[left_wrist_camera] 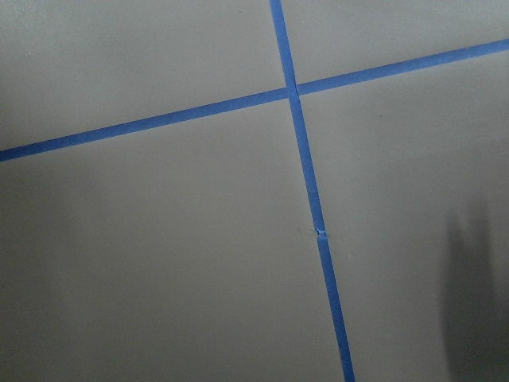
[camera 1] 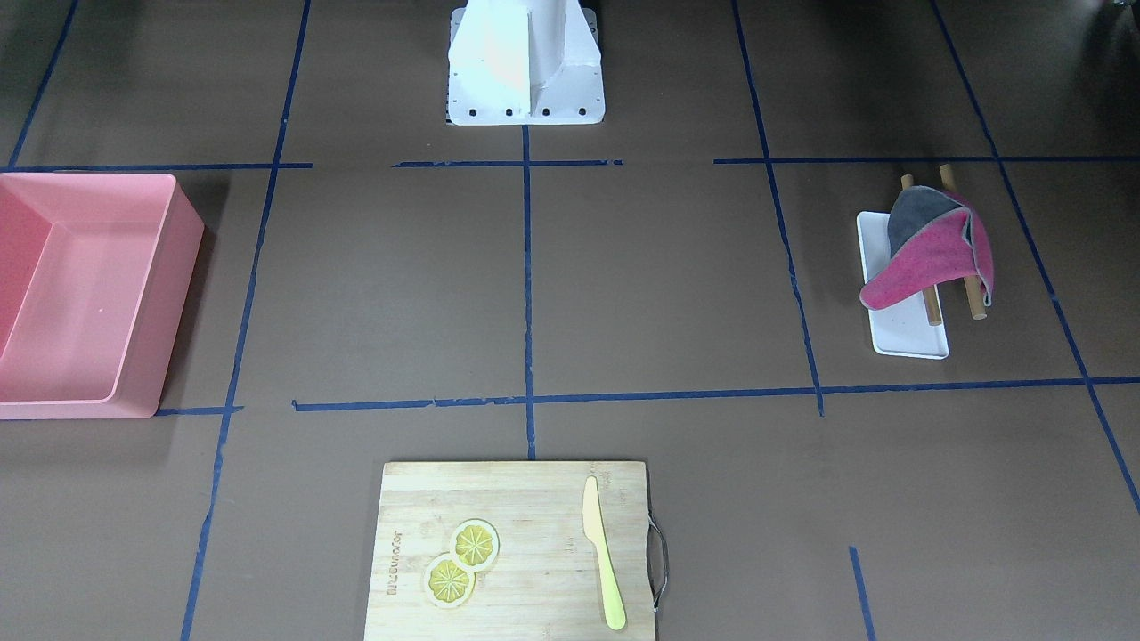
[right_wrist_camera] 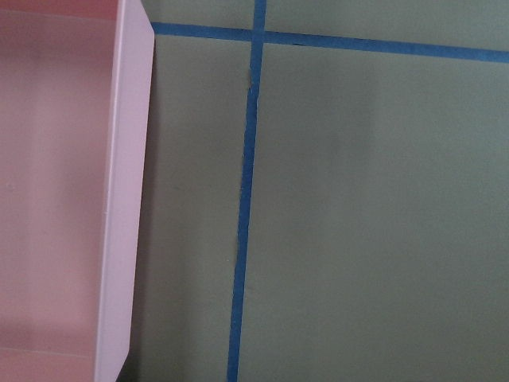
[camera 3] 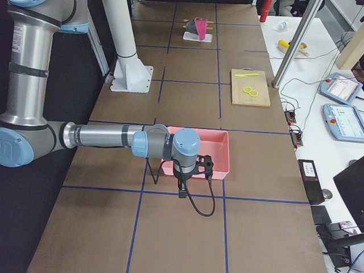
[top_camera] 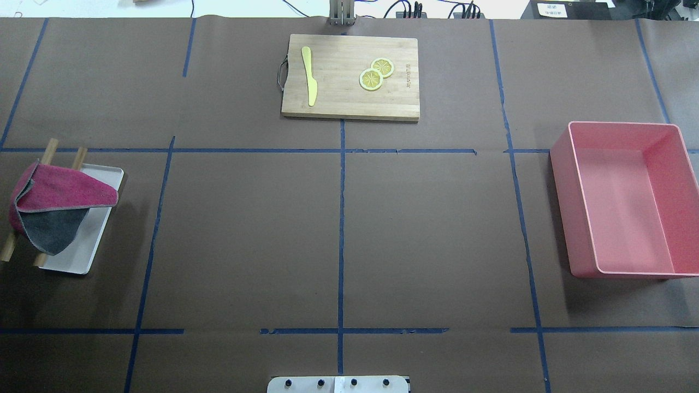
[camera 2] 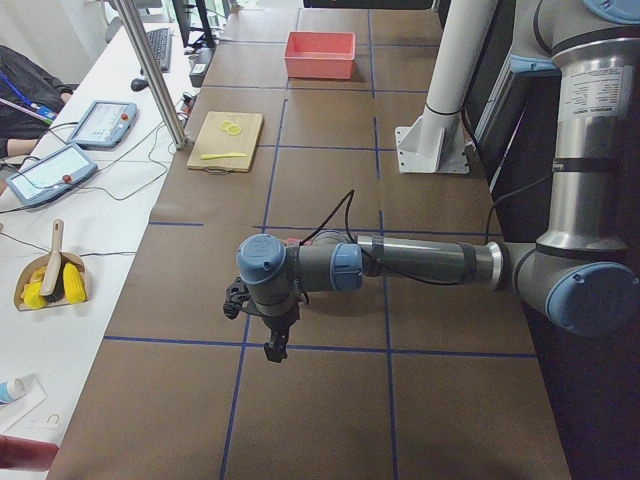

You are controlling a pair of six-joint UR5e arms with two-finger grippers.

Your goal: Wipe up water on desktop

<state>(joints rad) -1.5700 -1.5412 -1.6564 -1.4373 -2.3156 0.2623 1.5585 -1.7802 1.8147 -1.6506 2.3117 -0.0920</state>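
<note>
Our soft, light magenta-and-grey cloth (top_camera: pixel 60 207) drapes over two wooden rods (top_camera: pixel 50 150) above the white tray (top_camera: pixel 90 243) on the matte brown desk (top_camera: pixel 246 234); we'd pinch its raised fold. Both the left tool (camera 2: pixel 272 348) and right tool (camera 3: pixel 181 192) are wide open.

You see the left gripper (camera 2: pixel 272 346) only in the left side view and the right gripper (camera 3: pixel 182 191) only in the right side view. Both are small and dark, and their jaws stand wide apart. The pink bin (camera 1: pixel 80 303) runs off the front view's left edge. In the right side view, the wrist of the right arm (camera 3: pixel 102 136) covers part of its near wall. The cutting board (camera 1: pixel 534 570) is cut by the front view's bottom edge, and its engraved word is too small to read. The cloth (top_camera: pixel 60 196) drapes over two wooden rods (top_camera: pixel 49 152) and hides much of the white tray (top_camera: pixel 82 245). The robot base (top_camera: pixel 338 385) is cropped at the overhead view's bottom edge.
</note>
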